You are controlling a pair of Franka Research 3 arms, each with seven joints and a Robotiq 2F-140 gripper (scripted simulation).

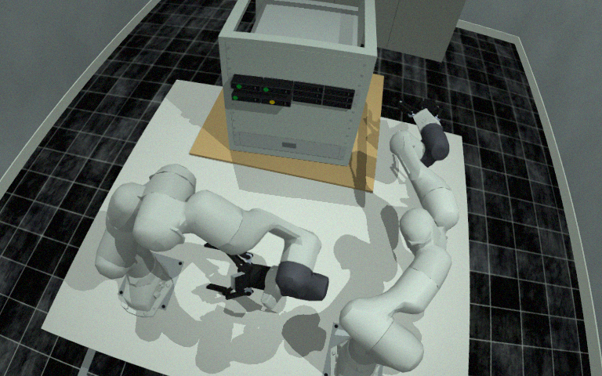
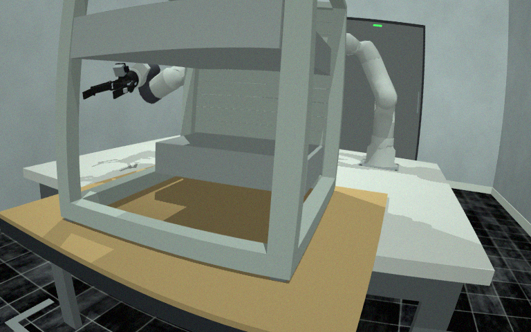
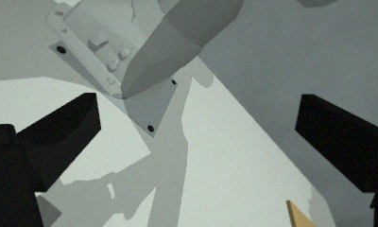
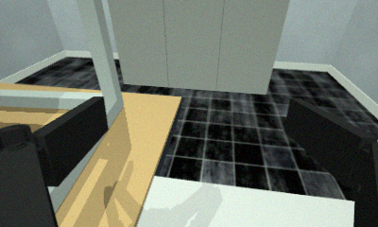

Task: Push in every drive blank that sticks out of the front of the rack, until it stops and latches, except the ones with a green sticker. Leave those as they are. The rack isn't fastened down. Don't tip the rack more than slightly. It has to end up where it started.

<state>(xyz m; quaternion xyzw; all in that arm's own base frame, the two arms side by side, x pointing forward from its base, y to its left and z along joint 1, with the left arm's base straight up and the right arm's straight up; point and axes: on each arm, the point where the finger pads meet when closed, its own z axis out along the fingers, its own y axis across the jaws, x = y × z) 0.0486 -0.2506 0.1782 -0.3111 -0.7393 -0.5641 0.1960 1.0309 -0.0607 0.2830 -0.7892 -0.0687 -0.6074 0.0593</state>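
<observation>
The grey rack (image 1: pixel 290 125) (image 2: pixel 278 144) stands upright. Its front has a band of black drive blanks. In the left half, blanks with green stickers (image 1: pixel 238 86) (image 1: pixel 266 89) (image 1: pixel 234 97) and a blank with a yellow sticker (image 1: pixel 272 102) stand out from the front. The right-half blanks (image 1: pixel 307 92) (image 1: pixel 338 96) look closer to flush; their exact depth is unclear. My left gripper (image 1: pixel 208 265) (image 3: pixel 198 112) is open and empty over the white table, well away from the rack front. My right gripper (image 1: pixel 414 102) (image 2: pixel 99 93) (image 4: pixel 197 113) is open and empty beside the rack's right side.
The rack stands on a wooden board (image 1: pixel 211 142) (image 2: pixel 338 246) adjoining the white table (image 1: pixel 192 172) (image 2: pixel 416 214). The right arm (image 1: pixel 435 200) reaches along the table's right edge. The left arm (image 1: pixel 215 218) bends across the table before the rack. A cabinet (image 1: pixel 416 27) (image 4: pixel 196 43) stands behind.
</observation>
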